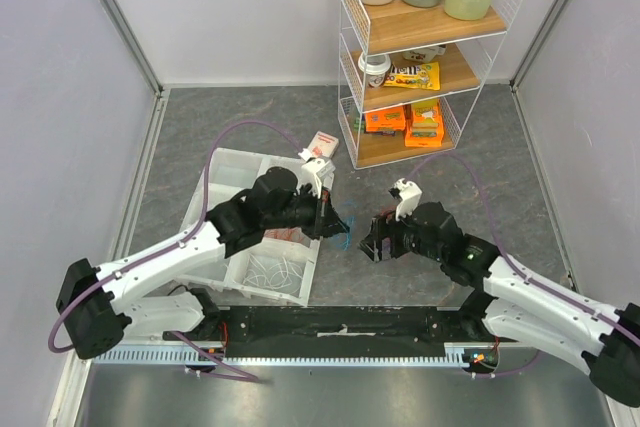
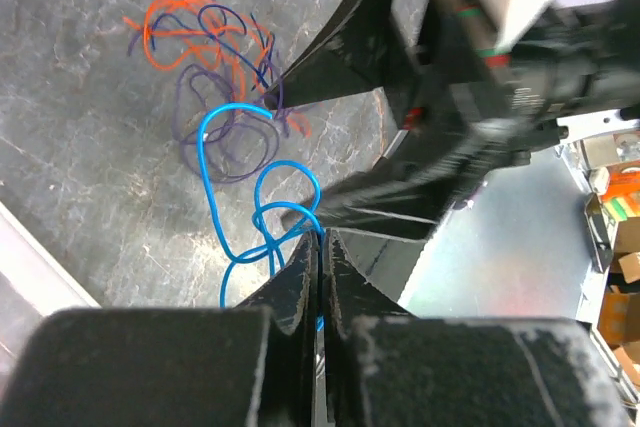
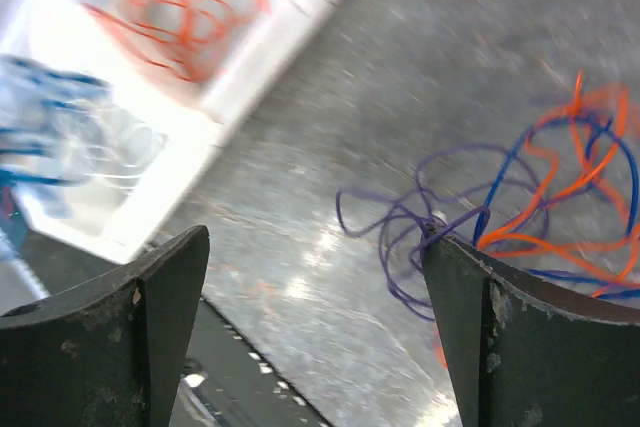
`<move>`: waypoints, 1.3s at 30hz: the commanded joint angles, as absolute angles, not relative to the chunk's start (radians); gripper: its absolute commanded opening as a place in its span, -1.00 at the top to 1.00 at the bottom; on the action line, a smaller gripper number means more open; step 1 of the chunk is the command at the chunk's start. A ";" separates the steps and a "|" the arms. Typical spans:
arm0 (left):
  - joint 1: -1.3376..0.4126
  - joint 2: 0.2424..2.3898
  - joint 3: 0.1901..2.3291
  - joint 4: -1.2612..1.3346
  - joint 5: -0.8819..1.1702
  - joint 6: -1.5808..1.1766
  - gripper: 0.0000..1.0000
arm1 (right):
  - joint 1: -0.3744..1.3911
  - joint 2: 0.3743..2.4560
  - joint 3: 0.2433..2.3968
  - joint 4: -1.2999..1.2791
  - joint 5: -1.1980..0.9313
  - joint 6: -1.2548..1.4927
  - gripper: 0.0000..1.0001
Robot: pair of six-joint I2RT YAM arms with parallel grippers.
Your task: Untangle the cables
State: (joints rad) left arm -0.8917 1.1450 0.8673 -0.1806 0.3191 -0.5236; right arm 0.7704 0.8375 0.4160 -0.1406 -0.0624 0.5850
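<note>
My left gripper [image 1: 333,219] [image 2: 322,237] is shut on a bright blue cable [image 2: 262,207] that hangs in the air above the grey table; it also shows in the top view [image 1: 346,238]. A small tangle of orange, purple and dark blue cables [image 2: 215,57] [image 3: 540,197] hangs from my right gripper's finger, above the table. My right gripper [image 1: 373,245] [image 3: 312,247] is open and low over the table. A purple cable [image 3: 400,237] touches the tip of its right finger [image 3: 470,327]. Nothing sits between its jaws.
A white divided tray [image 1: 215,162] [image 3: 240,87] stands left of the grippers, holding sorted orange cables [image 3: 180,17] and white cables [image 1: 270,269]. A wire shelf [image 1: 420,57] with bottles and snack packs stands at the back right. The two grippers are very close together.
</note>
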 commanded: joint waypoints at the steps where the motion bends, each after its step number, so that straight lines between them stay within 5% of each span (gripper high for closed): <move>1: -0.891 1.098 0.836 -0.127 0.370 -0.594 0.97 | 0.842 0.792 0.555 -0.241 -0.031 0.531 -0.89; 5: -0.890 1.075 0.805 -0.075 0.387 -0.623 0.96 | 0.854 0.729 0.569 -0.219 -0.077 0.537 -0.88; 10: -0.888 1.068 0.785 -0.026 0.446 -0.630 0.97 | 0.854 0.782 0.704 -0.592 0.423 0.603 -0.88; 15: -0.890 1.048 0.729 0.092 0.534 -0.617 0.97 | 0.853 0.686 0.666 -0.358 0.068 0.609 -0.78; 21: -0.890 1.038 0.695 0.164 0.549 -0.640 0.97 | 0.853 0.626 0.649 -0.195 -0.205 0.647 -0.23; 26: -0.888 1.057 0.698 0.190 0.539 -0.684 0.97 | 0.856 0.682 0.601 -0.080 -0.432 0.647 0.02; 39: -0.888 1.086 0.759 0.023 0.357 -0.791 0.96 | 0.896 0.706 0.528 -0.068 -0.319 0.673 -0.27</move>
State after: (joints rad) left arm -0.8917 1.0676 0.7063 0.0666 0.4145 -0.7258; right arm 0.8753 0.7017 0.5423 -0.1268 -0.3347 0.6643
